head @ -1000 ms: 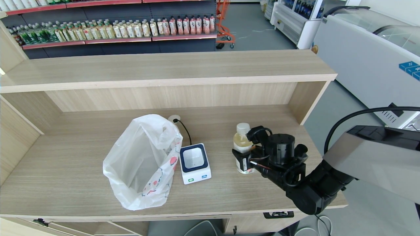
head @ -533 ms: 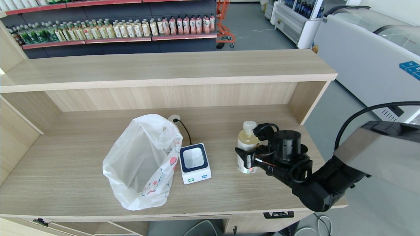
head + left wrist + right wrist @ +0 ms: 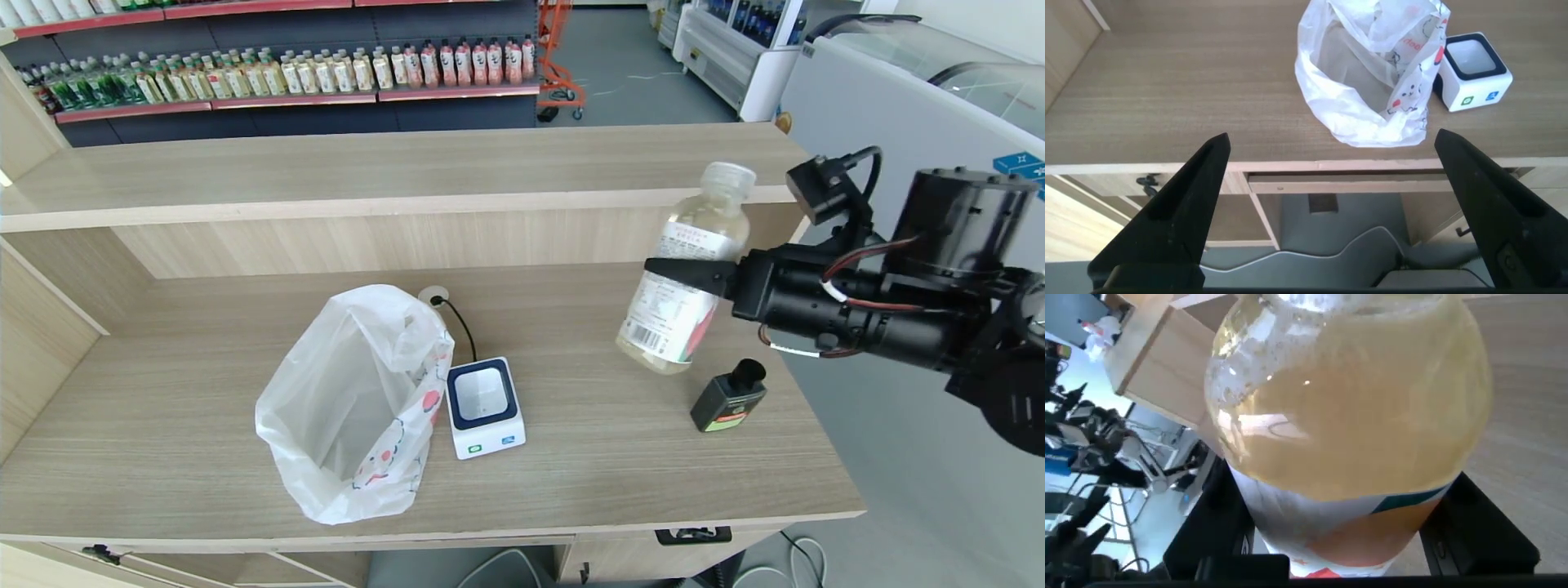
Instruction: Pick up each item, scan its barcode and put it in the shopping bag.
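Pale wooden counter with a raised ledge along the back. Left of middle, a white plastic bag, mouth open upward. Just beside its right side, a white scanner, dark-framed window facing up. Black cable from scanner back to a round hole. Near the right edge, well apart, a small dark bottle with black cap.
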### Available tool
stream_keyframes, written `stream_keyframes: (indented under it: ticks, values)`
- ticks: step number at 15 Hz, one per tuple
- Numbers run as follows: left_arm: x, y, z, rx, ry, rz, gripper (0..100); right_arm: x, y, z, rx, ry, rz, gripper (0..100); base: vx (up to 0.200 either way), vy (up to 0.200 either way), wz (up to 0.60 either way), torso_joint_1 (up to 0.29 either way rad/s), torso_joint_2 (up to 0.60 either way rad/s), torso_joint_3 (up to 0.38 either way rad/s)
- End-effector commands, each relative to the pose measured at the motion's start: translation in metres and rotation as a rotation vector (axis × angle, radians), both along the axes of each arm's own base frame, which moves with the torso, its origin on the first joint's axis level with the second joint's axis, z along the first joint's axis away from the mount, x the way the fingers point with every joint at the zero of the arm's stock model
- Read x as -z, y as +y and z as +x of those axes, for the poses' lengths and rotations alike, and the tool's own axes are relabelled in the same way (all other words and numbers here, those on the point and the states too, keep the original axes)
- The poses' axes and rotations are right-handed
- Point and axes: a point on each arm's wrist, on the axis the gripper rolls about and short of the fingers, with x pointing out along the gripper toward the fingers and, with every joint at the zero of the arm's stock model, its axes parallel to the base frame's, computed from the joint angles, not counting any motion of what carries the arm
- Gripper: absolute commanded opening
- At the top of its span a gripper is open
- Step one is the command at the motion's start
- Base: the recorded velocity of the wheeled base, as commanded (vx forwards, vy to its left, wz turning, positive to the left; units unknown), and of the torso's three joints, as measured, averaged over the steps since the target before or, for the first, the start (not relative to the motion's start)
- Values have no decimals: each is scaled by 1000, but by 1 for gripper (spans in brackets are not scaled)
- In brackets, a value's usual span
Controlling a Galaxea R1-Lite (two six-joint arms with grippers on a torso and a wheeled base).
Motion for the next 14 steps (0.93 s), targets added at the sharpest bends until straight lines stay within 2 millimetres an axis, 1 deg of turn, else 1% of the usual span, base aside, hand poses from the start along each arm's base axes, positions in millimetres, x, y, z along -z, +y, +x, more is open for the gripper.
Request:
stream_keyframes:
  ticks: [1, 2, 3, 4, 5, 6, 9, 12, 14]
  values:
    - [0, 0, 0, 0, -1, 0, 100, -57, -35, -69, -141, -84, 87, 0, 0, 0, 0, 0, 0, 0]
    - [0, 0, 0, 0, -1, 0, 100, -63, -39, -83, -198, -86, 95, 0, 0, 0, 0, 0, 0, 0]
    - [0, 0, 0, 0, 0, 0, 100, -66, -41, -94, -252, -92, 95, 0, 0, 0, 0, 0, 0, 0]
    - [0, 0, 0, 0, -1, 0, 100, -67, -42, -100, -277, -101, 96, 0, 0, 0, 0, 0, 0, 0]
    - [0, 0, 0, 0, 0, 0, 100, -68, -43, -115, -344, -102, 102, 0, 0, 0, 0, 0, 0, 0]
    - [0, 0, 0, 0, 0, 0, 100, -67, -43, -122, -373, -102, 103, 0, 0, 0, 0, 0, 0, 0]
    - [0, 0, 0, 0, 0, 0, 100, -62, -39, -149, -470, -89, 107, 0, 0, 0, 0, 0, 0, 0]
    - [0, 0, 0, 0, -1, 0, 100, -66, -38, -163, -525, -88, 110, 0, 0, 0, 0, 0, 0, 0]
    - [0, 0, 0, 0, 0, 0, 100, -66, -37, -165, -539, -90, 112, 0, 0, 0, 0, 0, 0, 0]
